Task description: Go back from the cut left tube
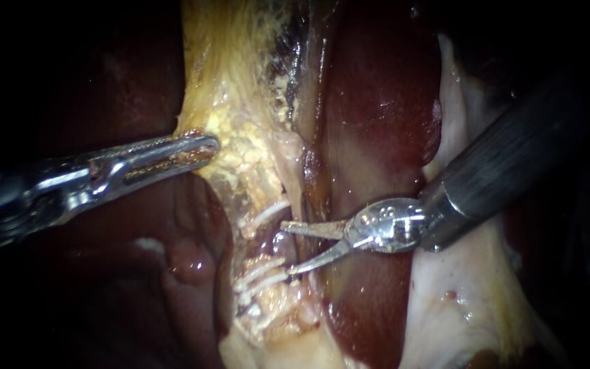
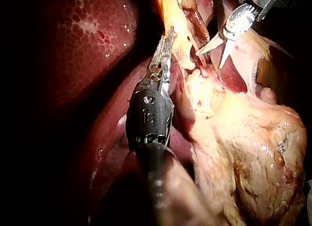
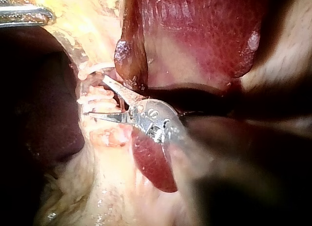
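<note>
Left instrument: the shiny silver left instrument [image 1: 189, 152] comes in from the left; its hand is squeezed tight on the edge of the lumpy yellow fatty tissue [image 1: 240, 130] and holds it out to the side
Right instrument: the dark-shafted right instrument [image 1: 288, 248] ends in two thin pointy blades; its hand is apart and holds nothing
Where the tube is: the short, soft, pinkish-purple tube [image 1: 278, 240] sits right at the blade tips, between the small white clips [image 1: 268, 212] above it and more below it
Is it cut: I think so, but the spot is small and wet, and I cannot see the gap for sure
Close by: the smooth dark red liver [image 1: 377, 102] lies just behind the blades
How the tube will handle: it looks soft, wet and slippery, and it would likely tear with a hard tug
Where to hold: not on the tube or the clips; the grip on the yellow fat, well away from them, is the safe place
Step now: slide the right instrument straight back along its own shaft
Watch out: the open tips could catch a clip or scratch the liver
</note>
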